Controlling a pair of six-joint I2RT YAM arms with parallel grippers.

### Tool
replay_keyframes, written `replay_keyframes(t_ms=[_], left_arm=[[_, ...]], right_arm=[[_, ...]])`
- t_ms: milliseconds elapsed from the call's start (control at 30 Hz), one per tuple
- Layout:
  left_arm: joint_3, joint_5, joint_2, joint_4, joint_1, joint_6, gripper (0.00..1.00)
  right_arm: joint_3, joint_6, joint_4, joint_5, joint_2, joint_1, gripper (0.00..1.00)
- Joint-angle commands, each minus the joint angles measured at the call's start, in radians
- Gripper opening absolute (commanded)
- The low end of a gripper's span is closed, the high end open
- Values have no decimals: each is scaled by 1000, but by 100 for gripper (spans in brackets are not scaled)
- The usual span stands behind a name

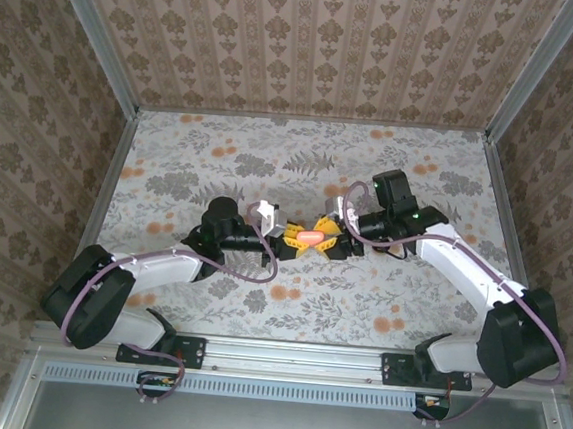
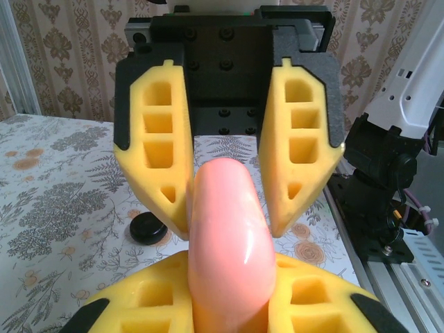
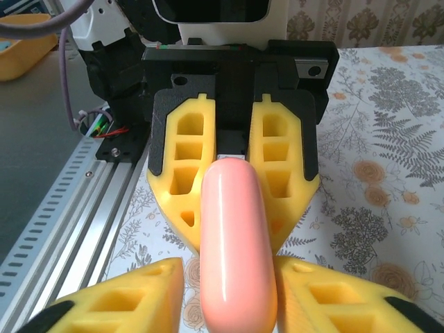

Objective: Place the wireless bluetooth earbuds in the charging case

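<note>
centrally, charging case (image 1: pixel 311 237) tight in left tool (image 1: pixel 291 238), right tool (image 1: pixel 329 237) astride its other end, grip unclear

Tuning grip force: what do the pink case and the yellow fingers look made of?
The pink case looks like hard moulded plastic, glossy: a bright highlight streak runs along its smooth shell. The yellow fingers look like matte foam or soft rubbery print, no glare, with open cut-out cells; can't tell which.

Table (image 1: pixel 221 159): floral cloth, grey leaves, orange blooms. Small round black disc (image 2: pixel 149 227) flat on cloth, seen in left wrist view below tip of one of right gripper fingers (image 2: pixel 156 139), outside the pair.
</note>
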Motion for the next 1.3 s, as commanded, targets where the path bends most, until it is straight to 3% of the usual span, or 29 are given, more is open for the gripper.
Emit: replay_keyframes(t_ms=[0,100,333,400,467,567,900,1067,1267], left_arm=[[25,18,-29,48,-2,3,12],[26,14,-31,46,-2,5,12],[17,5,-32,48,-4,7,16],[17,0,-31,44,-4,8,24],[16,-13,-32,42,-3,7,50],[13,-39,-38,37,-4,7,65],[8,-110,-101,-82,-4,37,80],[-9,-231,-155,-152,-1,41,83],[-63,-561,-256,-205,0,-21,91]], right_arm=[[40,-42,-48,-58,18,3,30],[43,-58,-55,-52,18,6,23],[49,-80,-89,-49,5,3,22],[48,-82,-100,-44,-2,3,22],[42,-82,-107,-40,-11,2,22],[35,-85,-118,-34,-25,0,22],[39,-47,-190,-16,-58,-38,24],[49,-5,-252,-1,-66,-82,24],[52,134,-285,93,-73,-107,23]])
